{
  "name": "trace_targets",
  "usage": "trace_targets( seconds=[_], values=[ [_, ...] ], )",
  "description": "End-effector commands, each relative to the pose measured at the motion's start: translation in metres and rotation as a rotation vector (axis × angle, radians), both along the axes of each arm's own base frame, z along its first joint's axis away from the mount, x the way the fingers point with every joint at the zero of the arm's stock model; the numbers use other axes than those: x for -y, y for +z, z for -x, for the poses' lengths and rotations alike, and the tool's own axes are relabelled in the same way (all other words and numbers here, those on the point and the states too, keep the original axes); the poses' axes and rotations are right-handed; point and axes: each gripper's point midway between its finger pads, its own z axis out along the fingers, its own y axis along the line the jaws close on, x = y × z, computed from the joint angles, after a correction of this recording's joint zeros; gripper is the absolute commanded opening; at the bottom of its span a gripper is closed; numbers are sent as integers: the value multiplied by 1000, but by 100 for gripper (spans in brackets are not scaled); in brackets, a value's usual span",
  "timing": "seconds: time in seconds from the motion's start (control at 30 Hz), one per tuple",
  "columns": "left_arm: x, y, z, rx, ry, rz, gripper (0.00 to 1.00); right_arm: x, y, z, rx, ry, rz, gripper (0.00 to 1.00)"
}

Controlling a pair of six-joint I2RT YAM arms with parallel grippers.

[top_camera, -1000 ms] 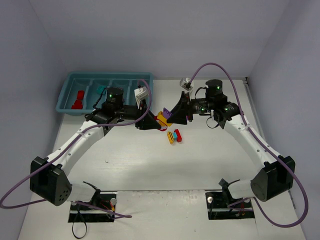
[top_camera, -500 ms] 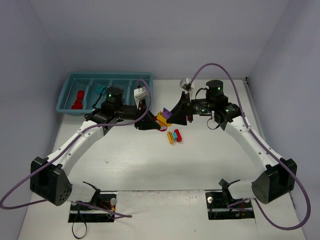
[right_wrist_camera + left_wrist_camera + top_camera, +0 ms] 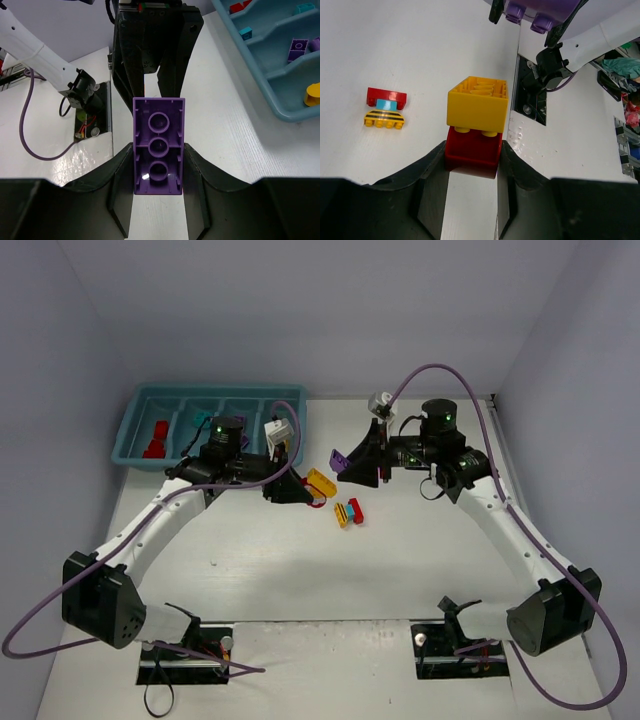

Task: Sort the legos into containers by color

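Purple brick pinched by right gripper; left gripper pinches red-and-yellow stack; next, probably, the far-left-corner tray.

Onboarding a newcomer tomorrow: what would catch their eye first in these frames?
Centre stage: the left fingers clamp a red brick with a yellow brick stacked on it, facing the right fingers, which hold a purple brick. Near them a small red, teal and yellow stack lies on the table. The teal-blue tray, far left, already holds some pieces.
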Motion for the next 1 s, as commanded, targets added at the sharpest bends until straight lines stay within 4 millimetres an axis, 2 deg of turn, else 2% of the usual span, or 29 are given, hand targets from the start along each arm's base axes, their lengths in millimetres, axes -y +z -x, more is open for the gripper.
trace_targets(
  seconds=[0.0, 0.27, 0.4, 0.47, 0.5, 0.57, 0.6, 0.63, 0.67, 0.83, 0.93, 0.97],
  values=[
    [-2, 26, -2, 112, -13, 41, 0, 1, 23, -1, 106, -1, -43, 0],
    [-19, 21, -22, 136, 118, -5, 0, 4, 11, -15, 74, -90, -17, 0],
    [-40, 23, -41, 157, 284, -41, 0, 4, 1, -25, 65, -144, 7, 0],
    [-56, 23, -57, 171, 412, -73, 0, 2, -4, -31, 32, -182, 13, 0],
    [-61, 29, -58, 186, 450, -72, 0, -1, -8, -34, 27, -184, 17, 0],
    [-79, 29, -72, 201, 594, -120, 0, -9, -9, -38, 30, -195, 21, 0],
    [-86, 33, -72, 204, 640, -130, 0, -14, -17, -42, 20, -196, 35, 0],
    [-92, 34, -74, 205, 684, -144, 0, -23, -15, -43, 34, -196, 41, 0],
    [-106, 36, -80, 208, 776, -166, 0, -29, -25, -48, 25, -197, 59, 0],
    [-141, 37, -81, 204, 977, -245, 0, -52, -34, -66, 32, -209, 85, 0],
    [-147, 29, -74, 180, 986, -288, 0, -61, -58, -73, -6, -214, 125, 0],
    [-149, 27, -70, 175, 986, -297, 0, -65, -77, -74, -36, -225, 162, 0]
  ],
)
